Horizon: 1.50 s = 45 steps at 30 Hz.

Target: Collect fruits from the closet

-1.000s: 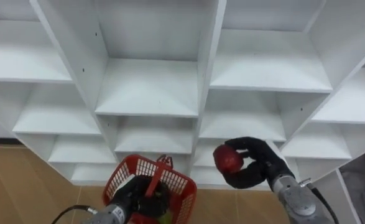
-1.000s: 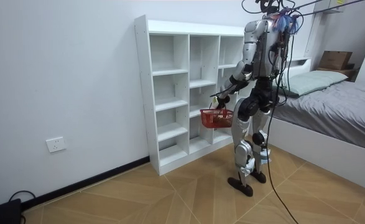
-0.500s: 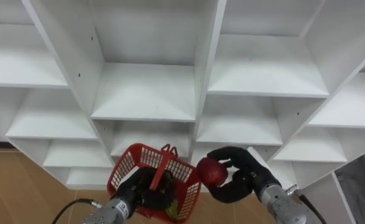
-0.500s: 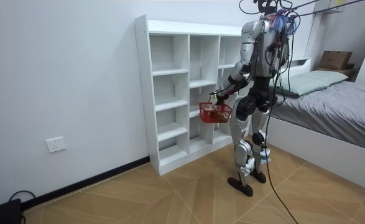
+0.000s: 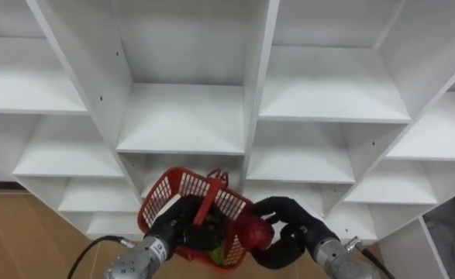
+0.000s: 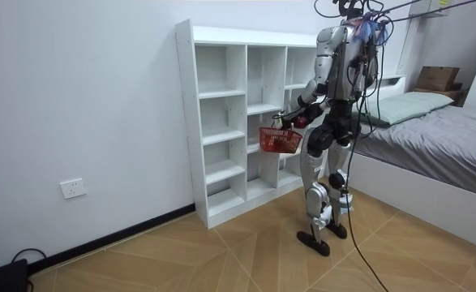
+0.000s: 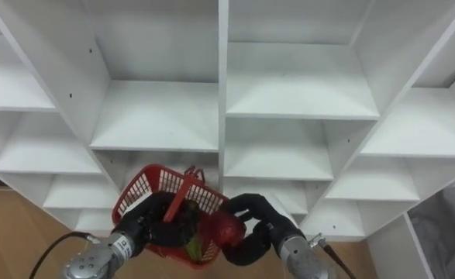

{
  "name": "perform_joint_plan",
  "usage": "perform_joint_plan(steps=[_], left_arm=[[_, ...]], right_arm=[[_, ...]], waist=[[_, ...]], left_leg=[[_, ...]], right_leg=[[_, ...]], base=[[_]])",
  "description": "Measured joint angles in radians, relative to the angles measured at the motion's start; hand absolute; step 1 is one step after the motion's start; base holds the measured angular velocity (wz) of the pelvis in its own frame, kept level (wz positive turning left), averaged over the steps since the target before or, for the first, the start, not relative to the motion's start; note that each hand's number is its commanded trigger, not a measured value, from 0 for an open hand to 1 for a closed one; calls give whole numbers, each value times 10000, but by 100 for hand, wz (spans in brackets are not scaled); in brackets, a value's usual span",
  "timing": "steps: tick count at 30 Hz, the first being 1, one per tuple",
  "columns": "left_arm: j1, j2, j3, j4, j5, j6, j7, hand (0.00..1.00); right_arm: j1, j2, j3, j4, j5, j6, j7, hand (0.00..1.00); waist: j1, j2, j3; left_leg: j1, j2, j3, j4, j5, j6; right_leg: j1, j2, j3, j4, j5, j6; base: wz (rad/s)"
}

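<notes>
One red fruit (image 5: 252,230) | in right hand (image 5: 301,221) | at basket (image 5: 182,184) rim

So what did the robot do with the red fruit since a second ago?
The right robot hand carried the red fruit to its left, from beside the red basket up to its rim. The left robot hand lifted the basket a little to meet it. Both keep their hold, and the robot still stands at the white shelves.
</notes>
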Motion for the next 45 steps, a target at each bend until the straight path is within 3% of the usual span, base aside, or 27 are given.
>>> perform_joint_plan(steps=[11, 25, 39, 45], left_arm=[[40, -68, -1, -1, 0, 1, -242, 100], [31, 55, -272, -128, -1, 16, -511, 100], [34, 197, -414, -305, 22, 17, -953, 100], [33, 205, -469, -306, 446, 19, -1213, 100]], right_arm=[[-1, 21, -2, 131, -17, 13, -4, 100], [-642, 191, -6, 909, 25, 140, -34, 100], [-731, 291, 2, 1477, 14, 140, -31, 100], [-1021, 335, 99, 2106, 7, 140, 4, 100]], waist=[[7, 224, -99], [-31, 244, -82], [-28, 241, -82], [-28, 230, -82]], left_leg=[[67, 21, -2, -3, -3, -6], [-392, 18, -20, 32, -1, -8], [-572, 20, -11, 31, 0, -8], [-614, 20, 0, 50, 0, -8]], right_leg=[[63, 21, -9, 21, 17, -24], [-356, 9, -11, 14, 18, -25], [-565, 6, -12, 29, 17, -23], [-606, 3, -18, 48, 17, -24]], base=[[0], [0], [0], [0]])
